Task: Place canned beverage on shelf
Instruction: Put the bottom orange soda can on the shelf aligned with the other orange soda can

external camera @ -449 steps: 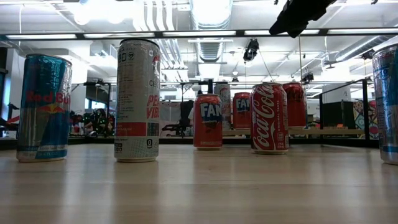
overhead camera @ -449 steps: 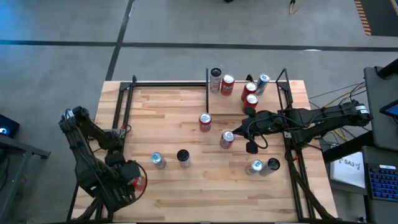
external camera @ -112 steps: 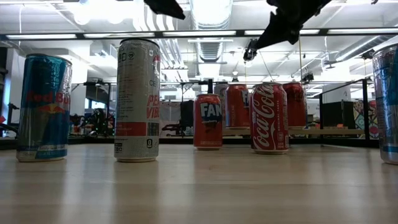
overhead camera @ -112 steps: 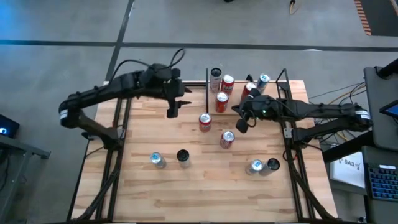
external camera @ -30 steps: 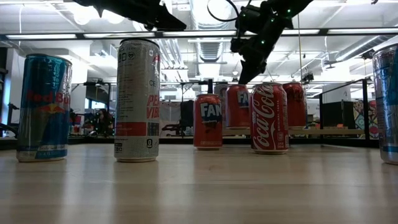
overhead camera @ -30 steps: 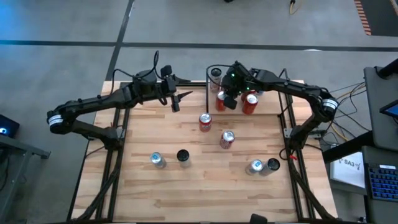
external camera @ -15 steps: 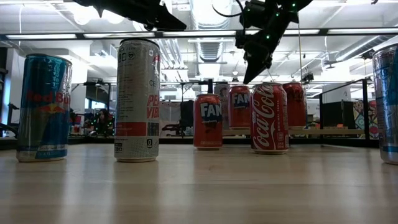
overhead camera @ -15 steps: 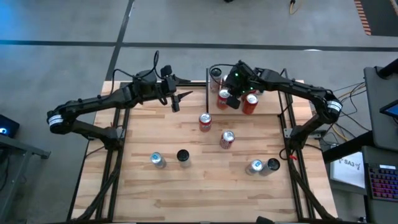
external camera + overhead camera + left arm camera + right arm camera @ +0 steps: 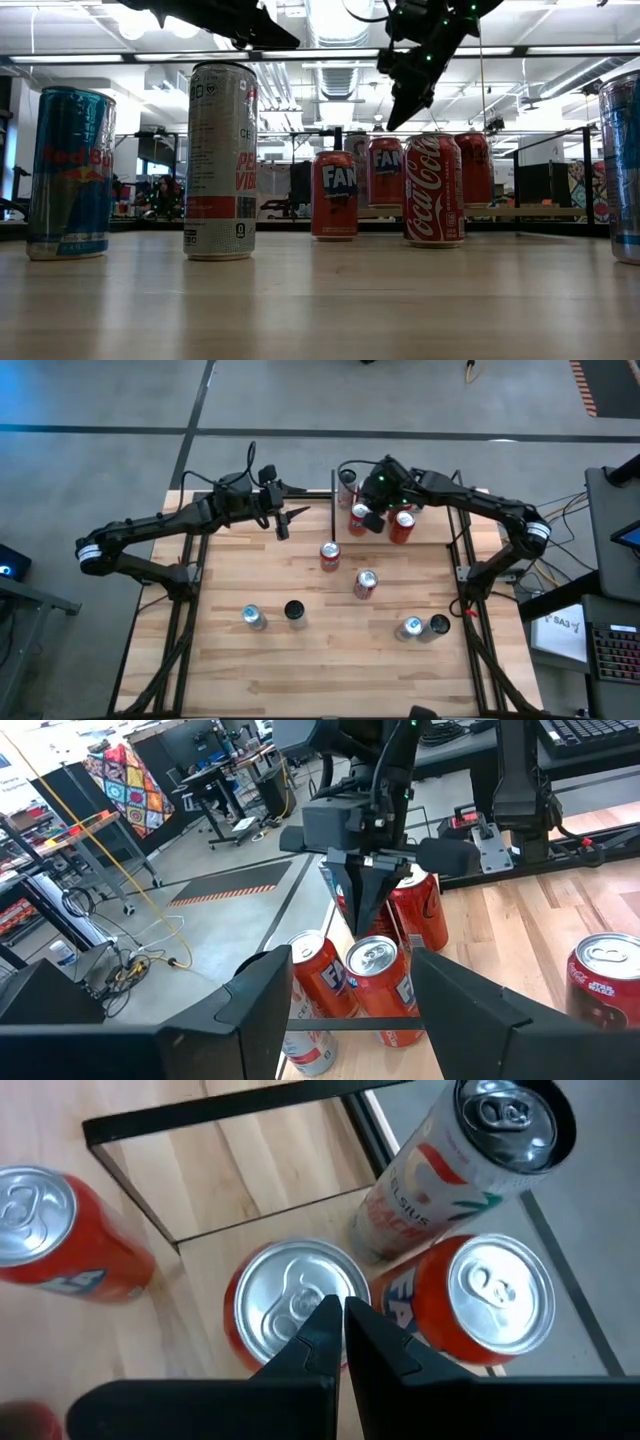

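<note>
Right wrist view: the right claw [image 9: 335, 1315] hangs just above a red can [image 9: 290, 1312] standing on the shelf [image 9: 270, 1165], its two fingertips pressed together over the can's silver lid, holding nothing; beside that can stand another red can [image 9: 470, 1305] and a tall white can [image 9: 450, 1165]; high view: the left claw [image 9: 283, 522] hovers over the table [image 9: 330, 650] left of the shelf's edge, fingers spread apart, empty.
</note>
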You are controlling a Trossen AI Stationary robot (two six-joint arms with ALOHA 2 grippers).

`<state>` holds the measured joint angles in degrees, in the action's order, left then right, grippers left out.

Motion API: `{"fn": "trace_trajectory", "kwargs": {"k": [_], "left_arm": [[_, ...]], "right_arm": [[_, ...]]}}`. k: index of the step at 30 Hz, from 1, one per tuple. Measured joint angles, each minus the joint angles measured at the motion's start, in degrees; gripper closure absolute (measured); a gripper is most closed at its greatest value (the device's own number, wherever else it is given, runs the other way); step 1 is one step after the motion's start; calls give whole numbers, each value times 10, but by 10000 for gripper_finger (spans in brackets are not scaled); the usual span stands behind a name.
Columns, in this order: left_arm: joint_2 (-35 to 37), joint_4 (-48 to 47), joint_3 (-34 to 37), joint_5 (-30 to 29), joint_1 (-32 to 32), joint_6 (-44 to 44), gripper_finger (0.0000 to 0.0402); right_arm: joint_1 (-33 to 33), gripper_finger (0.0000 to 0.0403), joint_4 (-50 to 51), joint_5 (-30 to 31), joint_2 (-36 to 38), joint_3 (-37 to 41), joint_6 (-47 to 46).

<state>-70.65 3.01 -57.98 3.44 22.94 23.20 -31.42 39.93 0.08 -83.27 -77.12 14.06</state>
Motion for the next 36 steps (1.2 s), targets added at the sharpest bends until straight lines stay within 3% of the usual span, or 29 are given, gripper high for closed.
{"fn": "trace_trajectory", "kwargs": {"k": [36], "left_arm": [[0, -7, 0, 0, 0, -2, 212]], "right_arm": [[0, 394, 31, 35, -19, 0, -20]]}}
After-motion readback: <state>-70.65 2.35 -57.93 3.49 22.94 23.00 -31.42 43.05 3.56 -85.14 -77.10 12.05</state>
